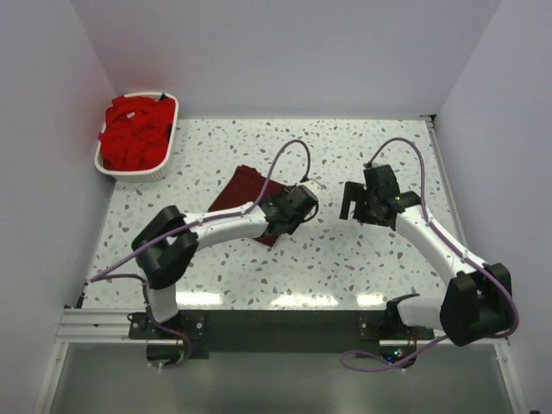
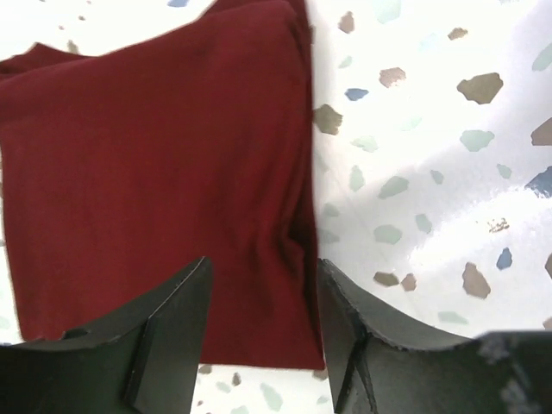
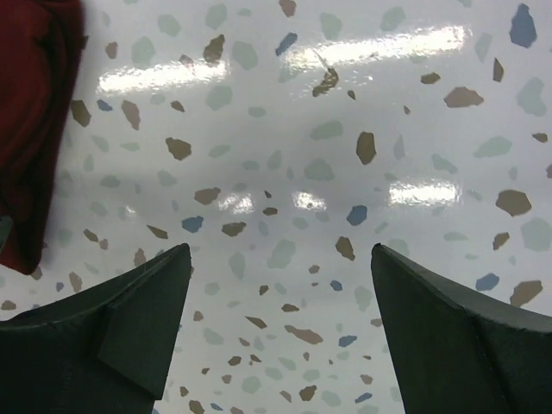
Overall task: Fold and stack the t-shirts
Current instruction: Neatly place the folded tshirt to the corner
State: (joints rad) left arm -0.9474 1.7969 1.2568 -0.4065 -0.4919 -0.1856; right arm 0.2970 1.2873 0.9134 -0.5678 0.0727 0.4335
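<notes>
A dark maroon t-shirt lies folded flat on the table's middle left; it covers about the left half of the left wrist view and its edge shows at the left of the right wrist view. My left gripper hovers open over the shirt's right edge, jaws apart with cloth showing between them, holding nothing. My right gripper is open and empty over bare table, right of the shirt. Several bright red t-shirts are piled in the basket.
A white slotted plastic basket stands at the far left corner. White walls enclose the speckled table on three sides. A metal rail runs along the near edge by the arm bases.
</notes>
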